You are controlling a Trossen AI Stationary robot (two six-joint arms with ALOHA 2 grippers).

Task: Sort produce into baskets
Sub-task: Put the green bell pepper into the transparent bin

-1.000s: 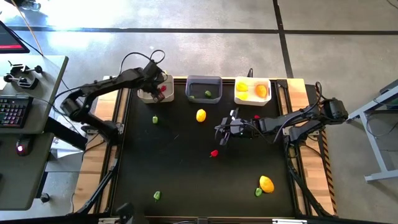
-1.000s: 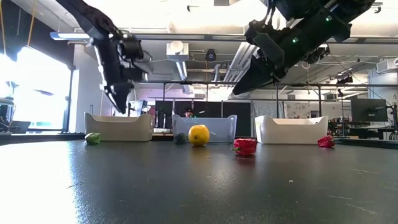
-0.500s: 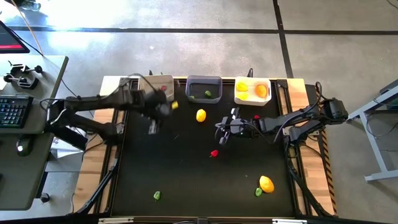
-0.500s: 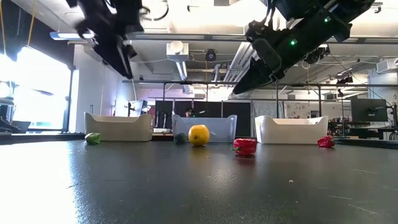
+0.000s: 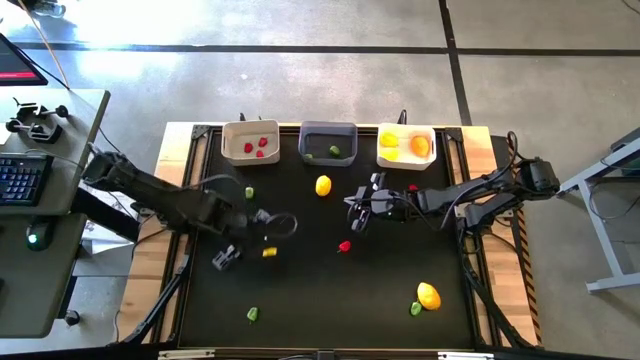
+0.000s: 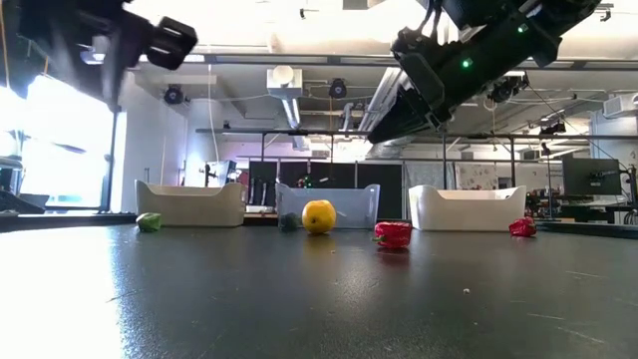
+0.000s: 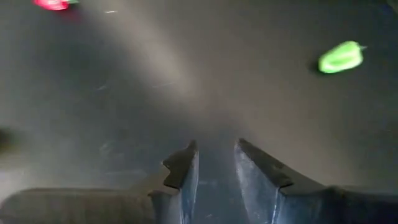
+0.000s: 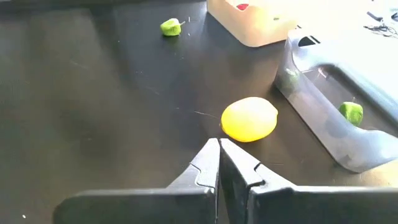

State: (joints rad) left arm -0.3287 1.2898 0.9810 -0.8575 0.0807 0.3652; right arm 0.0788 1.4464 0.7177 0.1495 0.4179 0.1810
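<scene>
In front of grey basket (image 6: 328,206), lemon in full view

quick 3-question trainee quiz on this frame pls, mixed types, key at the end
1. Which basket holds the red pieces?
A. cream-white basket
B. dark grey
C. white
2. True or false: the right tool is shut on a lemon.
3. How many lemons lie loose on the table, outside the baskets?

Key
1. A.
2. False. The right tool is shut but empty; the nearest lemon lies on the table just ahead of it, not held.
3. Two: that one, and another near the table's front right.
</scene>
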